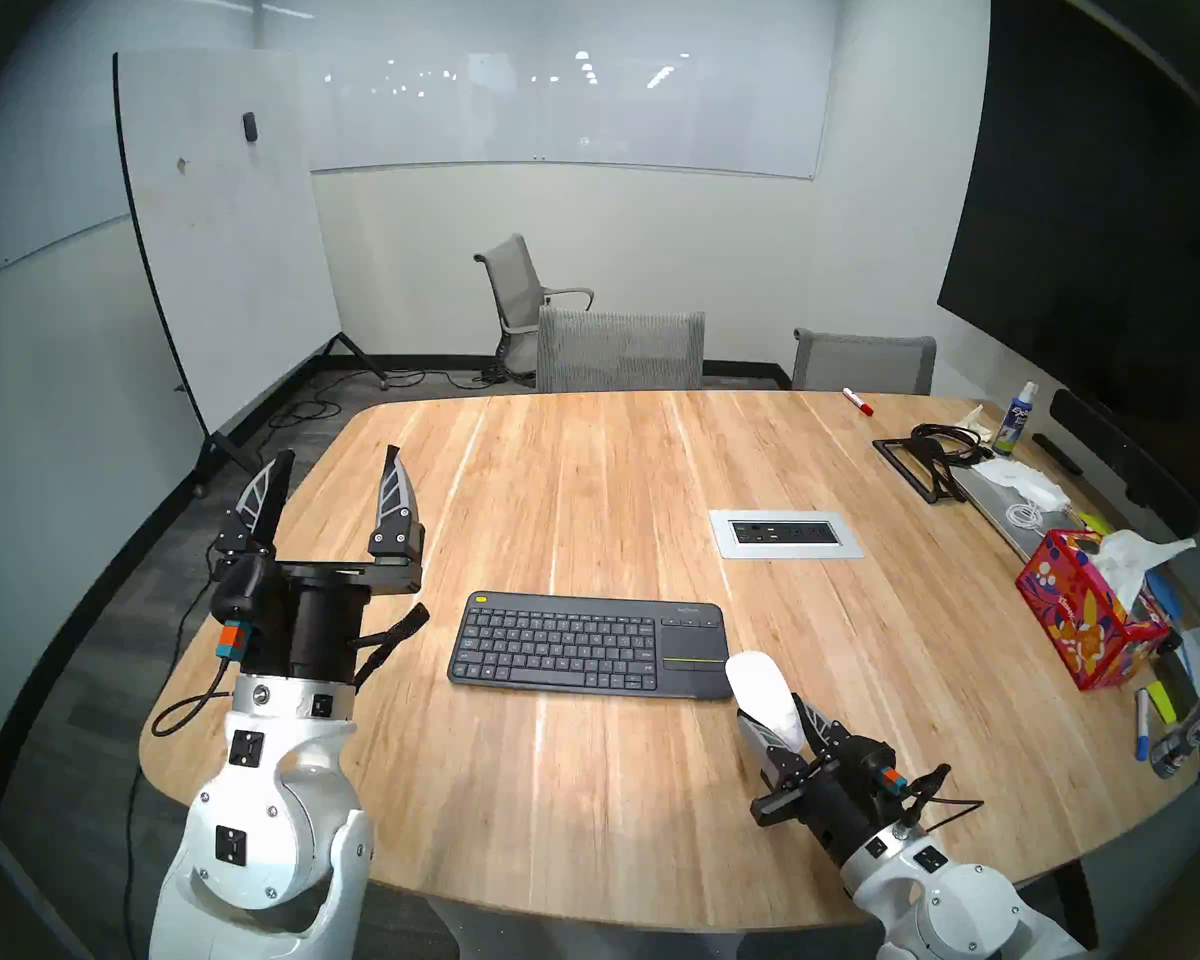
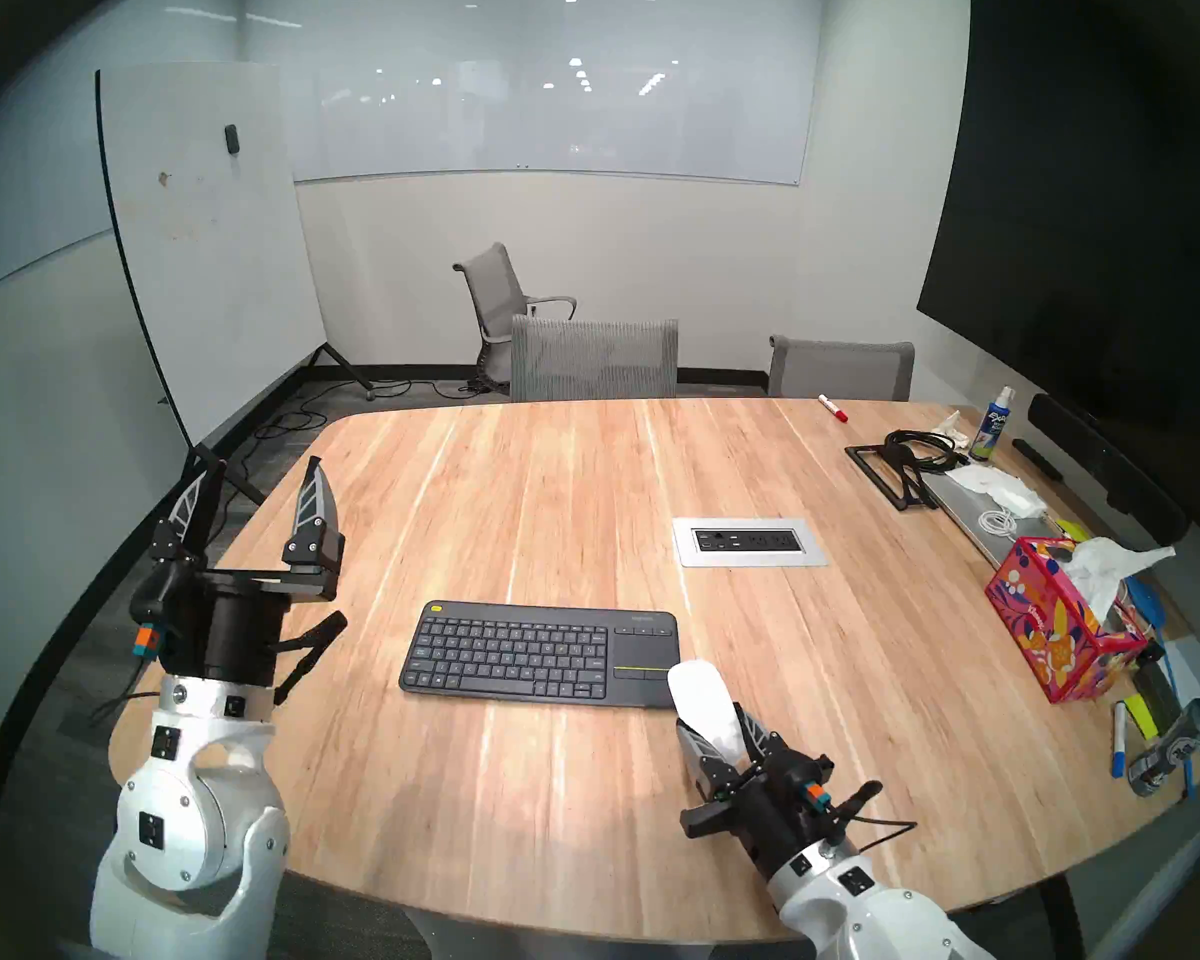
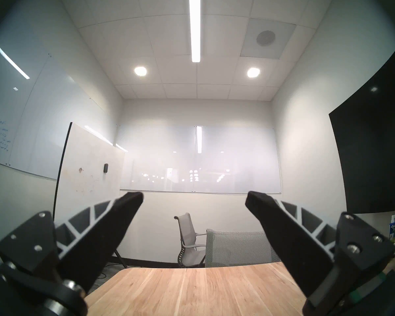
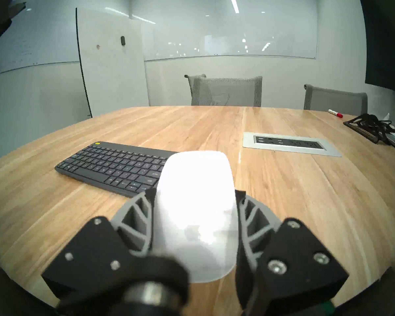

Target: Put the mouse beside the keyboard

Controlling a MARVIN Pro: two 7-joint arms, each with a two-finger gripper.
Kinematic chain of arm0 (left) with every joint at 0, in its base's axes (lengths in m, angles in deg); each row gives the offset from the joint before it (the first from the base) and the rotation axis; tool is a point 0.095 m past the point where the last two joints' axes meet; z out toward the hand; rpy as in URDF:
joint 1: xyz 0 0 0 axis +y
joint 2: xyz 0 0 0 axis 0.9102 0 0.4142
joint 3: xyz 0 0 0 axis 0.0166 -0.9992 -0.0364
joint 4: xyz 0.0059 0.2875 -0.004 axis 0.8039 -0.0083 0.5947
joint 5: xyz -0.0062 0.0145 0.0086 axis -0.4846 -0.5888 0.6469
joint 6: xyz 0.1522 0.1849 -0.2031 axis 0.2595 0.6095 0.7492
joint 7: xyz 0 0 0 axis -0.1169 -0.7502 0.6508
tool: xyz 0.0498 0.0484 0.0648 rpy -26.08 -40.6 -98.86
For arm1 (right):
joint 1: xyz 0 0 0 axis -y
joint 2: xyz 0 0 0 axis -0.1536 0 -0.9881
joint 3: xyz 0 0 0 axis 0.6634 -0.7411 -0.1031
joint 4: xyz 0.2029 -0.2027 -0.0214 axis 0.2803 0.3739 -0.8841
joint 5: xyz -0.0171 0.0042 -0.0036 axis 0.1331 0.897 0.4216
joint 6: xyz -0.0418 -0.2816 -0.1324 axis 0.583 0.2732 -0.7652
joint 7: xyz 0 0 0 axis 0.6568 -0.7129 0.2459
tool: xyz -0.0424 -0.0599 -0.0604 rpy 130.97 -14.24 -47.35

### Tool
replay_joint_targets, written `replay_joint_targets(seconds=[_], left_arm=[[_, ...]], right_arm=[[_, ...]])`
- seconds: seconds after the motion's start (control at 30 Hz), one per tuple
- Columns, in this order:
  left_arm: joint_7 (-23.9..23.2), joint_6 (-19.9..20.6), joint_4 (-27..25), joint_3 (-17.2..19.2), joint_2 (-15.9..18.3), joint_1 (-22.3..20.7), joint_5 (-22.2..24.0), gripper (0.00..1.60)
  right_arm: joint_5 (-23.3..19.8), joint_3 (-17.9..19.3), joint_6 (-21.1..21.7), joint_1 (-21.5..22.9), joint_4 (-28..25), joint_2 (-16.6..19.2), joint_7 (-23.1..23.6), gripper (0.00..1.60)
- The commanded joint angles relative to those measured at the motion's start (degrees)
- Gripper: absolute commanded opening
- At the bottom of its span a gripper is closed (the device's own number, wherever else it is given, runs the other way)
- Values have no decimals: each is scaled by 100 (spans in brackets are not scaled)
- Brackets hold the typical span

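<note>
- Right gripper clamped on the mouse by its sides, so it stays level for set-down.
- Mouse at approx 4 o'clock of the keyboard, by the touchpad corner; resting or just above the table, can't tell.
- Left gripper wide open, empty, parked at 9 o'clock, out of the way.

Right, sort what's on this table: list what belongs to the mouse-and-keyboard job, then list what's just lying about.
Belongs to the job:
- mouse, gripped in the right gripper
- keyboard

Just lying about:
- tissue box
- red marker
- spray bottle
- power outlet panel
- black stand with cables
- left gripper, open and holding nothing
</note>
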Motion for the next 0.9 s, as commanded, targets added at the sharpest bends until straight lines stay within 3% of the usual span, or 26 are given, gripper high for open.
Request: replay_joint_targets(seconds=[0.0,0.87], left_arm=[[-7,-8,-103,0,6,-4,-2,160],[-7,-7,-104,0,7,-3,-1,160]], right_arm=[[-136,49,64,361,124,-24,42,0],[-239,-21,259,828,672,-267,-113,0]])
